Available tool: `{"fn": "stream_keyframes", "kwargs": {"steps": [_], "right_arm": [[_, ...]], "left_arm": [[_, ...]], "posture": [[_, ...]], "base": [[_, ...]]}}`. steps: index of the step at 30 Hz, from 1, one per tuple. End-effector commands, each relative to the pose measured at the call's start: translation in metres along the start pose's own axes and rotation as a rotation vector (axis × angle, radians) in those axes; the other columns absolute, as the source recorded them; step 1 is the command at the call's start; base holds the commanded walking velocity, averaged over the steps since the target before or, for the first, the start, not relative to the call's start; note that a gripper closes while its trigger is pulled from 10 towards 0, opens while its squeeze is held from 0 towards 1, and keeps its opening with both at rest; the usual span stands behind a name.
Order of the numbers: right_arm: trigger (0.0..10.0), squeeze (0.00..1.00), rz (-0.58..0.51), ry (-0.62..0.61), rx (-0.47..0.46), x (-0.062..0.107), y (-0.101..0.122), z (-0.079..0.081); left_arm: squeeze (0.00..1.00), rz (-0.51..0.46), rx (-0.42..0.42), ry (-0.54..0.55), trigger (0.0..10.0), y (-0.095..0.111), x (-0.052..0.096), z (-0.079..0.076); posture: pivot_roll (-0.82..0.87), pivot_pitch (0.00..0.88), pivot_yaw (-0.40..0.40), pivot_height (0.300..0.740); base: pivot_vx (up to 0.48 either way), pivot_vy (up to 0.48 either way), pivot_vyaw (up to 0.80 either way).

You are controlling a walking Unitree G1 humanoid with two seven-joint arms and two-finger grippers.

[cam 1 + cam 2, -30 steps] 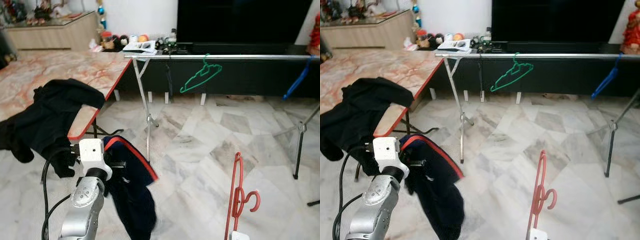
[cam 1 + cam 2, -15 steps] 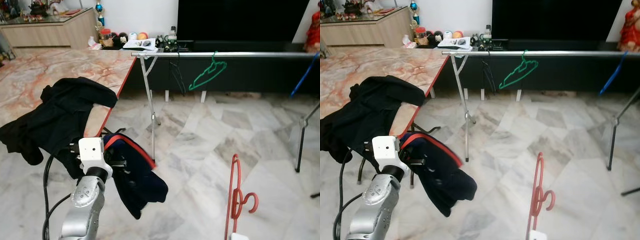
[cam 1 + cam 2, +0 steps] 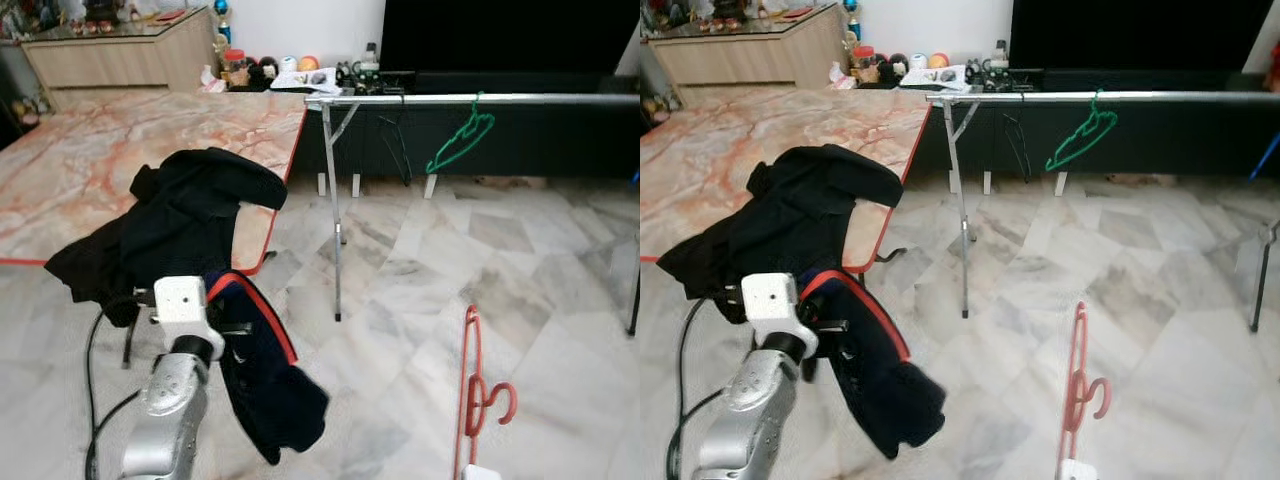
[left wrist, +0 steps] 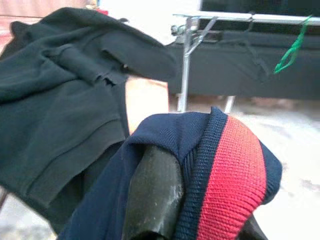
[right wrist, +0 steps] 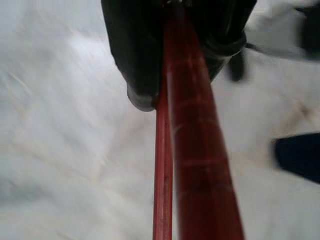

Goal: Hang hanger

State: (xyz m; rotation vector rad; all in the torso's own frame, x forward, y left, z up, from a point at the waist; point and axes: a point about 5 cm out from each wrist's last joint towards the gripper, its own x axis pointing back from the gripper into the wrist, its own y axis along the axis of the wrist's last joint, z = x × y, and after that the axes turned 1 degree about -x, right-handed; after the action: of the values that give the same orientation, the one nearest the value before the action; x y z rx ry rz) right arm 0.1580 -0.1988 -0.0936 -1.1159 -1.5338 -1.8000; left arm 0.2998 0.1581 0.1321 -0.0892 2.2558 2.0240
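Standing nearly upright at the lower right of the head view, the red hanger (image 3: pixel 472 385) runs its long axis vertically, hook curling rightward. Left of it, a navy garment (image 3: pixel 262 385) dangles below the left gripper (image 4: pixel 165 200). From the left wrist, black fingers pinch its red-trimmed collar. From the right wrist, the right gripper (image 5: pixel 172 45) clamps the hanger's bars.
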Motion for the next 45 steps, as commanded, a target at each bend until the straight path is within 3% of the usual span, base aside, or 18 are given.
{"fn": "stream_keyframes", "kwargs": {"steps": [1, 3, 13, 21, 23, 25, 27, 28, 29, 30, 31, 33, 35, 39, 45], "right_arm": [[10.0, 0.0, 0.126, 0.026, 0.049, 0.002, -0.019, 0.01], [10.0, 0.0, 0.171, 0.044, 0.104, 0.003, -0.027, 0.011], [10.0, 0.0, 0.264, 0.072, 0.116, 0.007, -0.041, 0.01], [10.0, 0.0, 0.231, 0.09, 0.139, 0.003, -0.029, 0.027], [10.0, 0.0, 0.138, 0.051, 0.216, 0.0, -0.013, 0.031], [10.0, 0.0, 0.126, 0.044, 0.225, 0.0, -0.011, 0.031], [10.0, 0.0, 0.078, -0.071, 0.195, -0.001, -0.004, 0.021], [10.0, 0.0, 0.073, -0.165, 0.196, 0.0, -0.005, 0.007], [10.0, 0.0, 0.087, -0.192, 0.219, 0.001, -0.01, -0.003], [10.0, 0.0, 0.087, -0.192, 0.219, 0.001, -0.01, -0.003], [10.0, 0.0, 0.119, -0.227, 0.245, 0.005, -0.019, -0.022], [10.0, 0.0, 0.18, -0.274, 0.178, 0.01, -0.032, -0.043], [10.0, 0.0, 0.198, -0.28, 0.158, 0.012, -0.036, -0.049], [10.0, 0.0, 0.196, -0.259, 0.21, 0.013, -0.036, -0.052], [10.0, 0.0, 0.14, -0.166, 0.277, 0.009, -0.03, -0.035]], "left_arm": [[0.0, -0.042, -0.013, 0.012, 10.0, 0.011, -0.003, 0.007], [0.0, -0.042, -0.014, 0.01, 10.0, 0.011, -0.003, 0.006], [0.0, -0.053, -0.023, 0.012, 10.0, 0.015, -0.005, 0.01], [0.0, -0.057, -0.026, 0.014, 10.0, 0.016, -0.006, 0.011], [0.0, -0.055, -0.024, 0.015, 10.0, 0.015, -0.006, 0.01], [0.0, -0.054, -0.024, 0.015, 10.0, 0.015, -0.006, 0.01], [0.0, -0.054, -0.023, 0.015, 10.0, 0.015, -0.006, 0.01], [0.0, -0.053, -0.022, 0.016, 10.0, 0.015, -0.005, 0.01], [0.0, -0.053, -0.022, 0.016, 10.0, 0.015, -0.005, 0.01], [0.0, -0.053, -0.022, 0.016, 10.0, 0.015, -0.005, 0.01], [0.0, -0.052, -0.022, 0.018, 10.0, 0.015, -0.004, 0.01], [0.0, -0.05, -0.023, 0.023, 10.0, 0.014, -0.004, 0.012], [0.0, -0.05, -0.024, 0.025, 10.0, 0.014, -0.004, 0.012], [0.0, -0.052, -0.026, 0.028, 10.0, 0.015, -0.004, 0.012], [0.0, -0.062, -0.036, 0.042, 10.0, 0.017, -0.004, 0.019]], "posture": [[0.11, 0.056, 0.034, 0.74], [0.11, 0.053, 0.034, 0.74], [0.11, 0.028, 0.039, 0.74], [0.11, 0.032, 0.034, 0.74], [0.11, 0.041, 0.031, 0.74], [0.11, 0.041, 0.031, 0.74], [0.12, 0.046, 0.029, 0.74], [0.11, 0.047, 0.028, 0.74], [0.11, 0.047, 0.028, 0.74], [0.11, 0.047, 0.028, 0.74], [0.11, 0.052, 0.027, 0.74], [0.1, 0.056, 0.023, 0.74], [0.11, 0.057, 0.021, 0.74], [0.11, 0.061, 0.019, 0.74], [0.09, 0.061, 0.017, 0.74]], "base": [[0.0, 0.409, 0.0], [0.0, 0.401, 0.0], [0.0, 0.403, 0.0], [0.0, 0.402, 0.0], [0.0, 0.403, 0.0], [0.0, 0.405, 0.0], [0.0, 0.403, 0.0], [0.0, 0.405, 0.0], [0.0, 0.401, 0.0], [0.0, 0.401, 0.0], [0.0, 0.401, 0.0], [0.0, 0.405, 0.0], [0.0, 0.405, 0.0], [0.0, 0.4, 0.0], [0.0, 0.335, 0.0]]}}
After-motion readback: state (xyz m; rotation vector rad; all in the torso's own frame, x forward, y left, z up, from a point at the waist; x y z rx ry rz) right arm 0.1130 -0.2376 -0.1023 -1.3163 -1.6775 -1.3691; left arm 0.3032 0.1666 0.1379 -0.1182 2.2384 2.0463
